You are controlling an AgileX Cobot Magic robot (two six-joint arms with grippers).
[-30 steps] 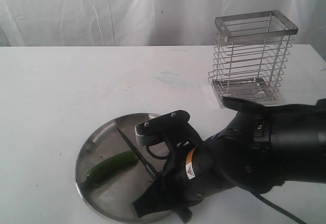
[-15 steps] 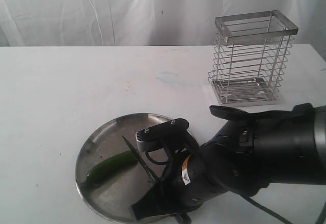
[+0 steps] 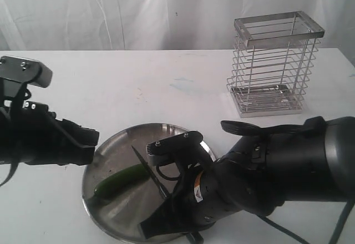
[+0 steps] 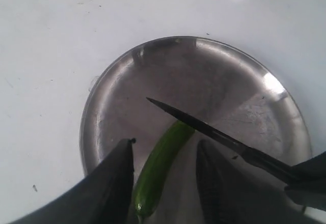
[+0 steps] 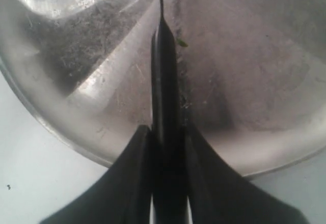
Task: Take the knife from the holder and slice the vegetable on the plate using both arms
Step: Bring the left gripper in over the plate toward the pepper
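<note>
Your left gripper (image 4: 166,146) hangs jaws apart, raised and clear of the vegetable (image 4: 157,169) on the plate (image 3: 89,173), not gripping. Knife (image 3: 148,171) crosses its far end, right gripper (image 5: 167,138) clamped on the handle. Cut unpinned and it likely rolls or skids.

White table (image 3: 138,89), white drape behind it.
Holder (image 3: 274,66) stands upright at far right, well apart from the plate (image 3: 116,144).
Plate sits near the front, left of centre.
Vegetable (image 3: 119,181) lies in the plate's left half, one end near the lower-left rim, the other toward the middle.
Knife (image 3: 148,169): tip points up-left over the plate and the blade crosses the vegetable's inner end. Contact or gap: cannot tell.
Knife's rear end runs into the right gripper (image 3: 166,213), which is over the plate's right side.
Right arm (image 3: 277,172) enters from the right.
Left arm (image 3: 41,141) enters from the left, its front end just beside the plate's rim. Its fingers are indistinct.
</note>
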